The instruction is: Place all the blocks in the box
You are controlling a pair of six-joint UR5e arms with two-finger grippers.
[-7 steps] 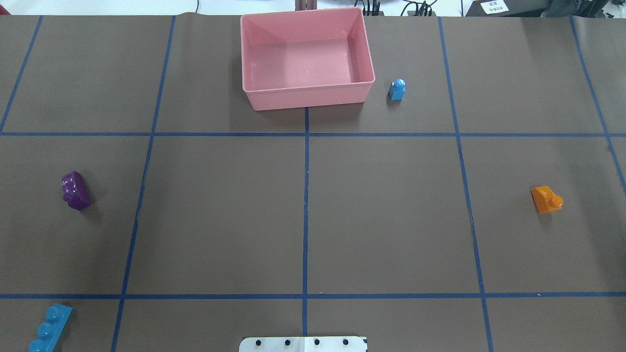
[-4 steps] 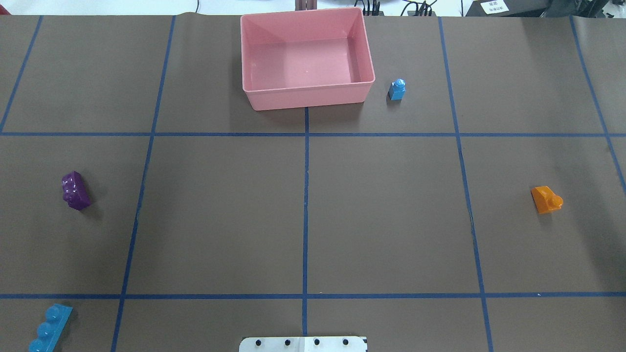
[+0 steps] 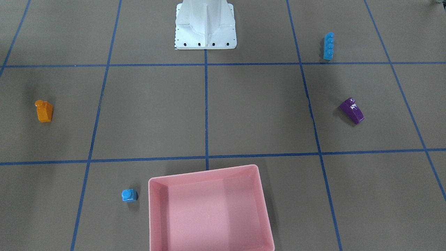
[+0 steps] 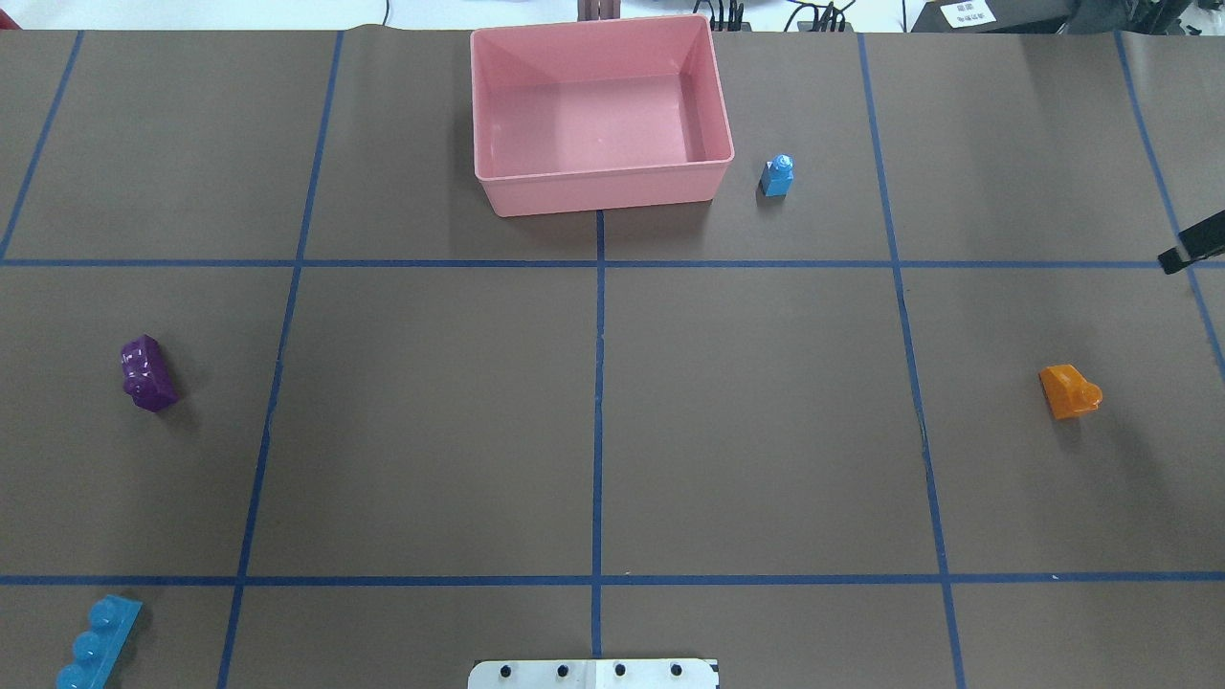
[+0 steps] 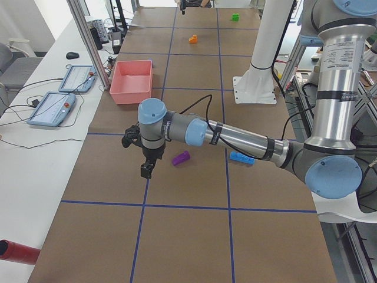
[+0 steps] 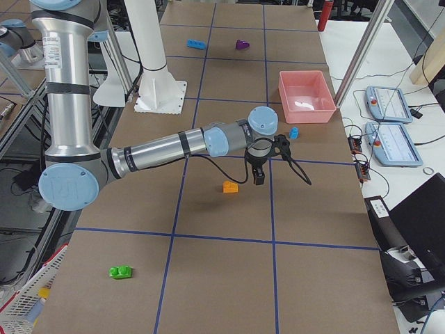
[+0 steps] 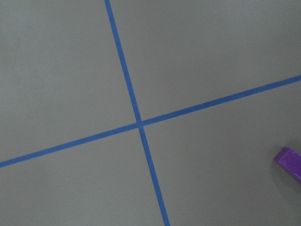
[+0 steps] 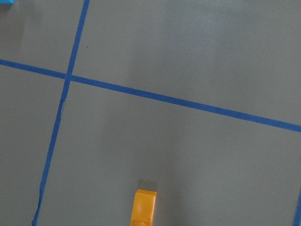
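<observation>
The pink box [image 4: 598, 187] stands empty at the table's far middle. The small blue brick [image 4: 776, 177] stands just right of it. The orange brick [image 4: 1070, 390] lies at the right, the purple brick [image 4: 148, 373] at the left, the long blue brick [image 4: 96, 643] at the near left corner. The green brick [image 6: 122, 272] lies far out on the right end. My right gripper [image 6: 259, 177] hovers beside the orange brick [image 6: 230, 186]; only its dark tip [image 4: 1187, 254] shows overhead. My left gripper [image 5: 145, 171] hovers left of the purple brick [image 5: 181, 157]. I cannot tell whether either is open.
The white robot base [image 3: 205, 26] stands at the near middle edge. Blue tape lines [image 4: 598, 383] grid the brown table. A red cylinder [image 5: 17, 250] lies at the left end. Teach pendants [image 5: 59, 106] lie on the side bench beyond the box.
A dark tip of my right gripper has come into the overhead view at its right edge. No brick has moved.
</observation>
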